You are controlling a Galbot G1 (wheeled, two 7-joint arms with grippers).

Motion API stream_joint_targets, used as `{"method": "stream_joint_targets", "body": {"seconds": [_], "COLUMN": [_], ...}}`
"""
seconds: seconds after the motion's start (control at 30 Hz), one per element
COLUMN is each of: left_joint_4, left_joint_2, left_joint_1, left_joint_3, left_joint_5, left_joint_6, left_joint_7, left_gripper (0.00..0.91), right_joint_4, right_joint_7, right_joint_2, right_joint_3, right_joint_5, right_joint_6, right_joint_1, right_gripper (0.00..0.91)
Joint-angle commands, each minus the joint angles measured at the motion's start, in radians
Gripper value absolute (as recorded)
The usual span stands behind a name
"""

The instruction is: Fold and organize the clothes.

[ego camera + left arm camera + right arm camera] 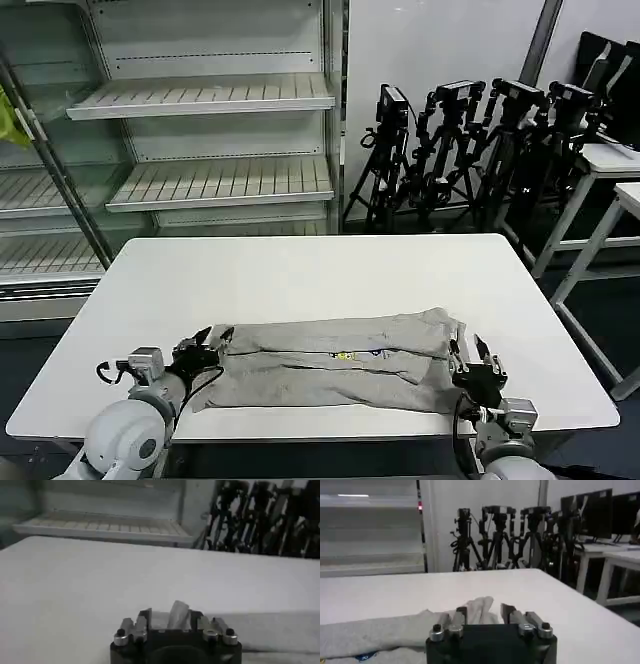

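The clothes, one light grey shirt, lie folded into a long strip across the near part of the white table, with the small coloured print facing up. My left gripper sits at the strip's left end. In the left wrist view, the left gripper stands open with a raised fold of the shirt between its fingers. My right gripper is at the right end, and the right wrist view shows this right gripper open too. A bunch of the shirt lies between the right fingers, against one of them.
Metal shelving stands behind the table at the back left, with a yellow-green cloth at the far left edge. Camera tripods and white side tables crowd the back right. Bare tabletop stretches beyond the shirt.
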Motion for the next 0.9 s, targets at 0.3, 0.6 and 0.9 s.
{"method": "stream_joint_targets", "body": {"seconds": [0.3, 0.6, 0.9], "left_joint_4": [-0.034, -0.005, 0.014], "left_joint_2": [-0.225, -0.288, -0.311], "left_joint_1": [0.146, 0.131, 0.162], "left_joint_3": [-0.105, -0.048, -0.01], "left_joint_5": [-0.079, -0.051, -0.007], "left_joint_6": [-0.087, -0.105, -0.152], "left_joint_7": [-0.079, -0.083, -0.075], "left_gripper": [0.907, 0.907, 0.04], "right_joint_4": [0.023, 0.035, 0.067], "right_joint_7": [0.035, 0.048, 0.063], "right_joint_2": [0.027, 0.038, 0.035], "right_joint_3": [0.023, 0.01, 0.027], "right_joint_5": [-0.057, -0.066, -0.057], "right_joint_6": [0.06, 0.058, 0.05], "right_joint_1": [-0.088, -0.099, -0.11], "right_gripper": [0.907, 0.907, 0.907]}}
